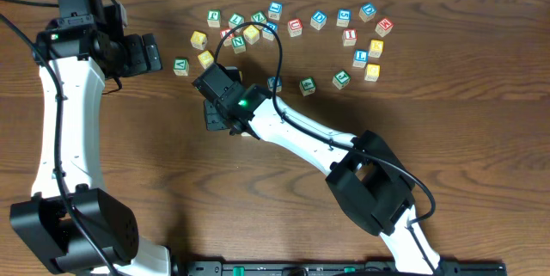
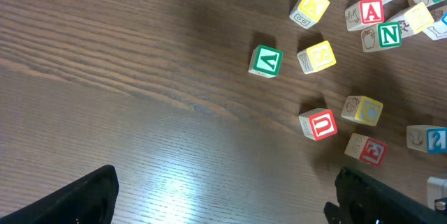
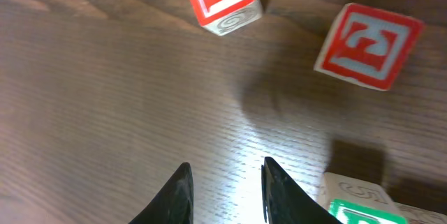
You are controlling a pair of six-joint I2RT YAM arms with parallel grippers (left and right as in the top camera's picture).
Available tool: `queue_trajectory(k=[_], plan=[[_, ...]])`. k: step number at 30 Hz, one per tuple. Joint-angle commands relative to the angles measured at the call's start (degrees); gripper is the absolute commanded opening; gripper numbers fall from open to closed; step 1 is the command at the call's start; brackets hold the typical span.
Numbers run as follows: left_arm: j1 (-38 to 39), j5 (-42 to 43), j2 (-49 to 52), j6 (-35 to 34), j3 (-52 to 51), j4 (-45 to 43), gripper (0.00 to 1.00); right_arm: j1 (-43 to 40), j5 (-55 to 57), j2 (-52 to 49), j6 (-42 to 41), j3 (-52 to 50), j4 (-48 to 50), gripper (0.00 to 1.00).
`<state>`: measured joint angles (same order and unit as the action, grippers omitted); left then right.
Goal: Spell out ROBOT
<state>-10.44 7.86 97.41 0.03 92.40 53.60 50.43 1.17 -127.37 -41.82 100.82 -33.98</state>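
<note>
The wooden alphabet cubes (image 1: 307, 86) lie scattered on the table (image 1: 464, 113): light, rigid, smooth, best pinched across flat faces. The right hand (image 3: 223, 185) hangs narrowly apart and empty beside a green-bordered cube (image 3: 360, 210). The left hand (image 2: 220, 196) gapes.

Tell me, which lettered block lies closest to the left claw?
The green-bordered cube, alone at the scatter's left edge; the two yellow cubes beside it lie farther from the left claw.
</note>
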Motion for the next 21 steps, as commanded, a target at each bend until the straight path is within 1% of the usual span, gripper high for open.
queue_trajectory(k=[1, 16, 19, 21], plan=[[-0.2, 0.5, -0.9, 0.2, 1.2, 0.1, 0.98, 0.0, 2.8, -1.8, -1.9, 1.3, -0.3, 0.27], [-0.2, 0.5, -0.9, 0.2, 1.2, 0.1, 0.98, -2.4, 2.8, -3.1, -3.4, 1.3, -7.0, 0.25], [-0.2, 0.5, -0.9, 0.2, 1.2, 0.1, 0.98, -3.2, 2.5, -3.1, -3.4, 1.3, -8.1, 0.24], [-0.2, 0.5, -0.9, 0.2, 1.2, 0.1, 0.98, -3.5, 1.2, -3.1, -3.0, 1.3, -8.3, 0.22]])
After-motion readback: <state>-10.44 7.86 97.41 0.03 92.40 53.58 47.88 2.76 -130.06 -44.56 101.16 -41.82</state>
